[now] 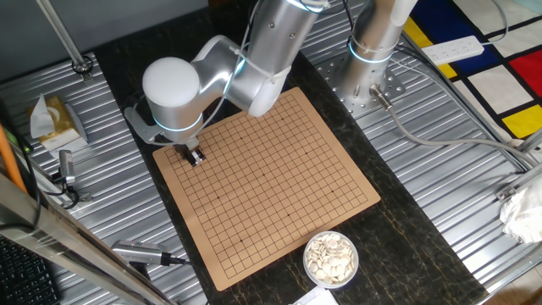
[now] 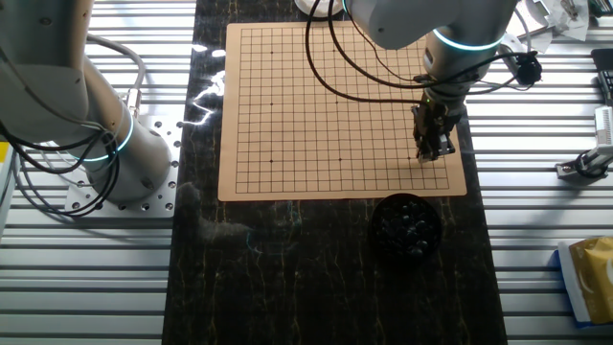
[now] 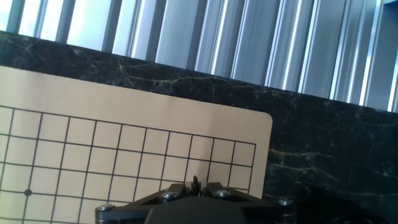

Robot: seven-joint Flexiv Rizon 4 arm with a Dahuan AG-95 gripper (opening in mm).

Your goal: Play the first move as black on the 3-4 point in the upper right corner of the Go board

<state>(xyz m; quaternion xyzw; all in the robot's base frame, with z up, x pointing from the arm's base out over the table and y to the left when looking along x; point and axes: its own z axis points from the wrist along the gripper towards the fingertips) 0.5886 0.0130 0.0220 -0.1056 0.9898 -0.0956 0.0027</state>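
The tan wooden grid-lined Go board (image 1: 267,182) carries no stone yet. The two-finger gripper (image 2: 433,153) hovers low over its corner, at five o'clock in the other fixed view, jaws nearly closed on the tiny glossy black stone (image 3: 196,183). Lowering and releasing remain.

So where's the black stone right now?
In the hand view the black stone sits pinched between the pincer tips, just above the board near its corner.

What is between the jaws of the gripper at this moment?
In the hand view, a small dark thing, probably the black stone, sits edge-on between the tips of the gripper, above the Go board near its corner.
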